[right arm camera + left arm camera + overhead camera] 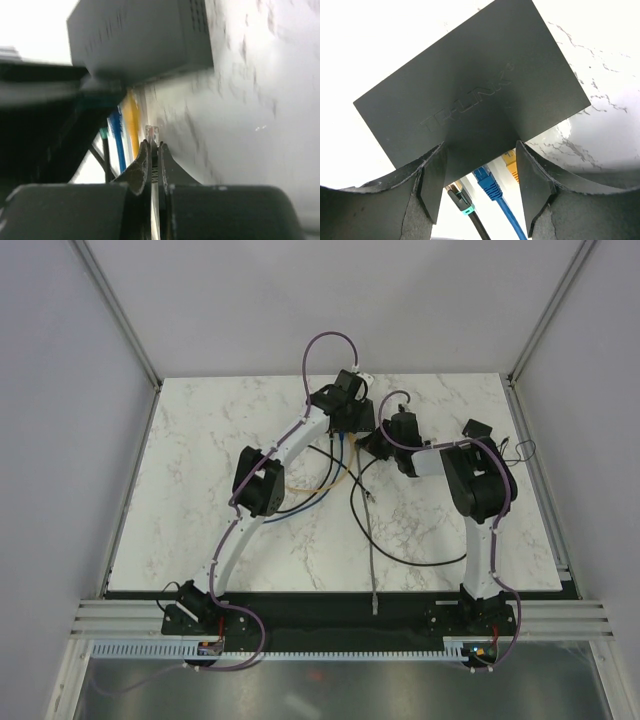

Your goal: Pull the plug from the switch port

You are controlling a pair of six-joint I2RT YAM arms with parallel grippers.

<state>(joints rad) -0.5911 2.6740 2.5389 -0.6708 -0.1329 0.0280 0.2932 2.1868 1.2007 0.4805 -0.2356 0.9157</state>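
The switch [470,95] is a flat black box lying on the marble table; in the top view it is mostly hidden under my left gripper [345,423]. My left gripper [481,146] is open, its fingers [432,180] straddling the port side. Black-and-teal [461,200], blue [487,182] and yellow [511,162] plugs sit in the ports. My right gripper [152,146] is shut on a clear plug [152,133] with a grey cable. The plug is out of the switch [140,40] and a short way from it. The right gripper [380,445] is just right of the left one.
Yellow [320,483], blue [300,510] and black [410,562] cables trail over the table [200,440] toward the front. The grey cable [373,560] runs to the front edge. A small black block [476,429] lies at the right. Frame posts stand at the back corners.
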